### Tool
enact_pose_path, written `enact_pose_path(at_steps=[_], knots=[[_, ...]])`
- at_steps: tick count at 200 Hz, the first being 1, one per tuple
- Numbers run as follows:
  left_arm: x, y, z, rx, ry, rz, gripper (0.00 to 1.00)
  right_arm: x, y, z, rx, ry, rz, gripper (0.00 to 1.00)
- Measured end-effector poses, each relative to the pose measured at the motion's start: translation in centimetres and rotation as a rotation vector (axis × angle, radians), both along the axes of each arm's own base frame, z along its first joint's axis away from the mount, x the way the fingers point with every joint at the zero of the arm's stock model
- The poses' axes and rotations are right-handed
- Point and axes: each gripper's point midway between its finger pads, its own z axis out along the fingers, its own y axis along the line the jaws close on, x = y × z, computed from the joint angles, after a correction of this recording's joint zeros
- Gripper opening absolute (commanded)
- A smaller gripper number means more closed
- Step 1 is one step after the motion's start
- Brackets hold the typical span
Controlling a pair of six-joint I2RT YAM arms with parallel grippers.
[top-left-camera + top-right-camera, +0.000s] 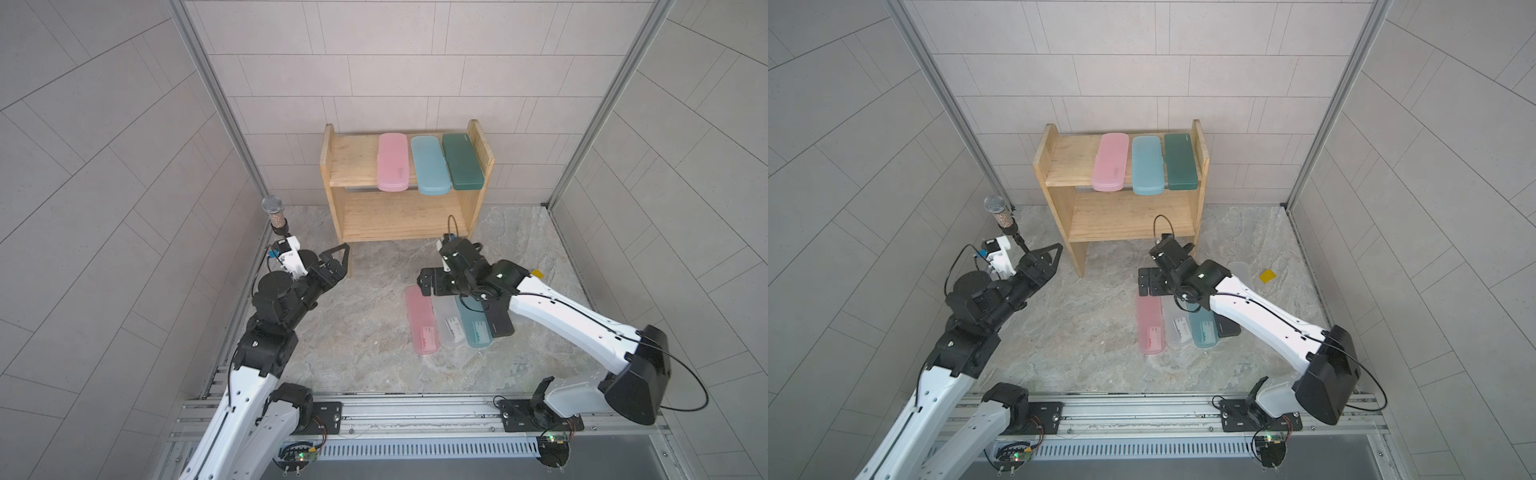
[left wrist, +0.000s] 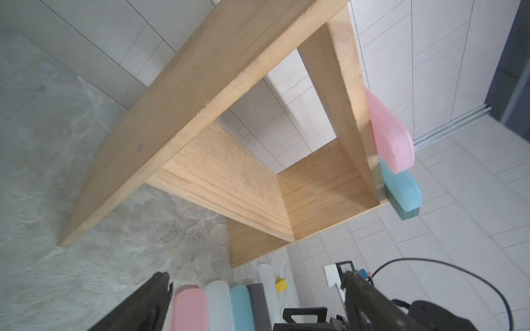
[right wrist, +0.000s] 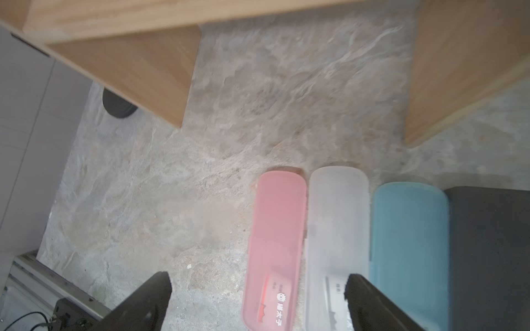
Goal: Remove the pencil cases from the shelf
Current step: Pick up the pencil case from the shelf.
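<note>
On the top tier of the light pine two-tier wooden shelf [image 1: 357, 160], upper centre in both top views, three flat rounded plastic cases lie side by side: pink case [image 1: 392, 162], light blue case [image 1: 430, 164], dark green case [image 1: 462, 160]. Lower tier bare. Centre right on the marbled table [image 1: 365, 332], a row already off: second pink case [image 1: 422, 322], frosted clear case [image 1: 449, 328], second light blue case [image 1: 476, 330], black case [image 1: 500, 324].

Right gripper [image 3: 258, 279] hovers over that row, jaws wide, nothing held. Left gripper [image 2: 255, 279], centre left, also wide and empty, faces the shelf.

Risks, likely: the shelf cases overhang the front edge, so a clumsy approach tips one off; slick lids may slip in a pinch; the right arm lifting away could drag the row.

Left wrist view shows the overhang from below. A top view shows a second frosted clear case [image 1: 1239, 270] beside a yellow block [image 1: 1268, 275]. Right wrist view shows labels.
</note>
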Motion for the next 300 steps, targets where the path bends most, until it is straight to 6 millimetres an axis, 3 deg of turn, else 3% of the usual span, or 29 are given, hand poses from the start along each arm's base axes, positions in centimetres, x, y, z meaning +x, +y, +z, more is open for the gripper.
enact_pose_path(at_steps=[33, 53, 72, 89, 133, 174, 225, 259, 277, 300], knots=[[2.8, -1.8, 3.5, -0.175, -0.013, -0.029, 1.00, -0.3, -6.8, -0.9, 0.010, 0.025, -0.152, 1.00], [3.8, -2.5, 6.9, -0.266, -0.053, -0.047, 1.00, -0.9, -9.0, -1.8, 0.007, 0.063, -0.191, 1.00], [5.1, -3.4, 9.8, -0.321, -0.085, -0.070, 1.00, -1.4, -9.4, -1.7, 0.014, 0.075, -0.188, 1.00], [6.1, -4.4, 10.9, -0.339, -0.085, -0.091, 1.00, -1.6, -9.5, -1.6, 0.020, 0.083, -0.183, 1.00], [8.2, -7.9, 11.5, -0.336, -0.040, -0.153, 1.00, -1.9, -9.7, -1.0, 0.024, 0.093, -0.184, 1.00], [9.3, -9.5, 11.4, -0.331, -0.015, -0.175, 0.99, -1.6, -10.7, 0.0, 0.031, 0.089, -0.207, 1.00], [10.5, -10.4, 10.6, -0.337, 0.026, -0.177, 0.76, -1.9, -11.6, 0.1, 0.024, 0.104, -0.216, 1.00], [10.6, -10.5, 10.6, -0.348, 0.033, -0.171, 0.56, -2.3, -12.0, 0.1, 0.017, 0.110, -0.217, 1.00], [10.6, -10.4, 10.9, -0.351, 0.023, -0.170, 0.51, -2.3, -12.0, 0.2, 0.017, 0.109, -0.216, 1.00], [10.4, -10.3, 11.5, -0.366, 0.008, -0.170, 0.27, -2.4, -12.1, 0.1, 0.015, 0.111, -0.215, 1.00]])
